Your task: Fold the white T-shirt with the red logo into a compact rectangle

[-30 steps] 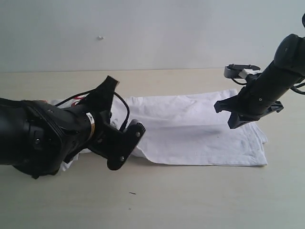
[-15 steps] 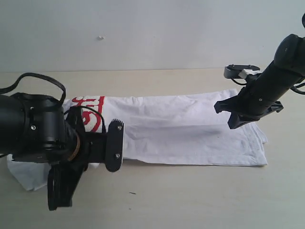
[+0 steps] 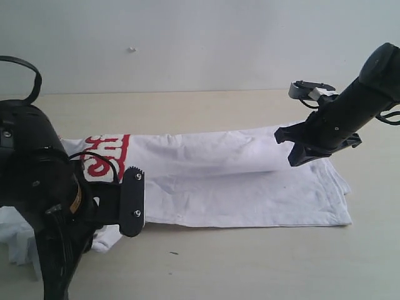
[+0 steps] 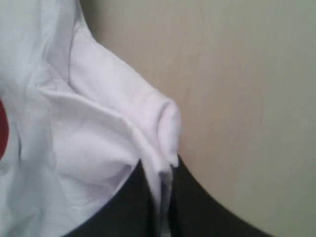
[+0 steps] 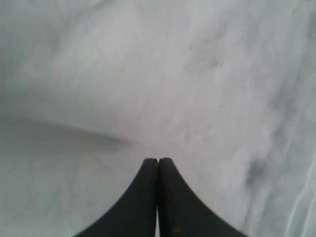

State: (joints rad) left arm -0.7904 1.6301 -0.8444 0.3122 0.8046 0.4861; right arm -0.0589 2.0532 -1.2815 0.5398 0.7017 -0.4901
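The white T-shirt [image 3: 250,187] lies stretched from left to right across the pale bench [image 3: 250,262], folded lengthwise into a long band. A soft ridge runs along its far half. The red logo [image 3: 105,155] sits at the left end, its thick red outlines around white letters showing only in part.

My left jaws are clamped on a fold of the shirt: the left wrist view shows a doubled white edge [image 4: 165,148] squeezed between the two dark fingers, bare bench [image 4: 247,98] beside it and a sliver of red [image 4: 3,131] at the picture's edge. The exterior view shows none of that grip.

My right jaws are pressed together with nothing between them. Only the right wrist view shows this, the closed tips set against creased white cloth [image 5: 148,74]. From outside, my right arm [image 3: 350,106] reaches in over the far right part of the shirt.

My left arm [image 3: 37,187] fills the near left of the exterior view and hides most of the shirt's left end, where a rumpled white bunch [image 3: 15,240] shows behind it. The logo's letters are cut off there and cannot be read. Whether my right tips touch the cloth or hang just over it, I cannot tell.
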